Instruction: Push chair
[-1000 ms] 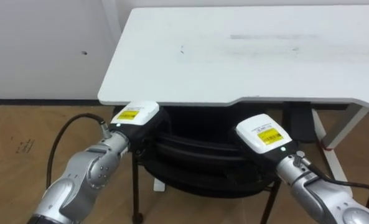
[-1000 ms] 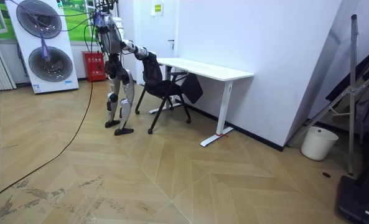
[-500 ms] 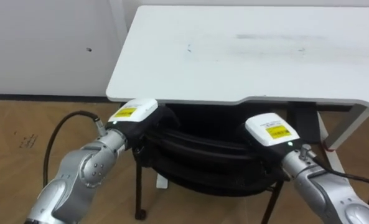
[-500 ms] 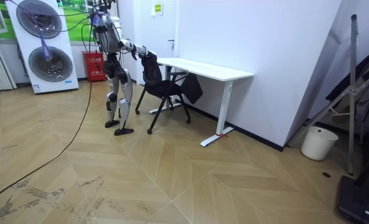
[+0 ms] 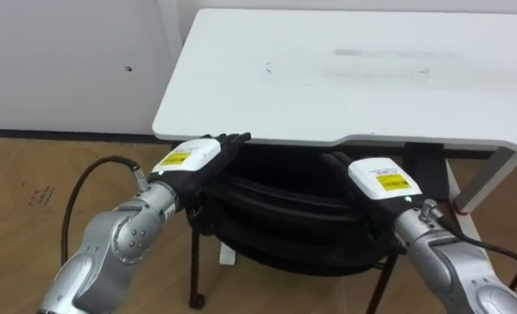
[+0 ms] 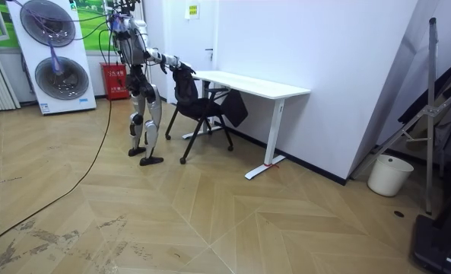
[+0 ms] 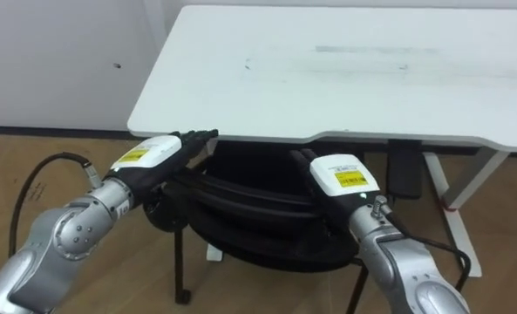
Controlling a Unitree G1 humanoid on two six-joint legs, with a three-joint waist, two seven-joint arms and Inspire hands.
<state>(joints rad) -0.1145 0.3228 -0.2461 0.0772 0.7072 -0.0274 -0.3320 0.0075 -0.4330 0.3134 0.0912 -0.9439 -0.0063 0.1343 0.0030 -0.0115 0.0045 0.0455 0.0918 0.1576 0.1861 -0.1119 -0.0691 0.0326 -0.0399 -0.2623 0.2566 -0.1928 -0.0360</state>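
- Left hand (image 5: 191, 162) rests flat, fingers straight, on the chair's (image 5: 275, 214) top rim. You cannot see its palm.
- Right hand (image 5: 376, 181) does the same, its dark fingertips hard to tell from the black rim.
- The chair is black with a curved back and thin legs, and its seat is mostly hidden under the white desk (image 5: 345, 70).

One chair (image 5: 284, 214), one desk (image 5: 354, 78), two hands: left hand (image 5: 195, 159) and right hand (image 5: 376, 179). Two stacked washers (image 6: 58, 76), one red box (image 6: 115, 81), one white bin (image 6: 384, 176).
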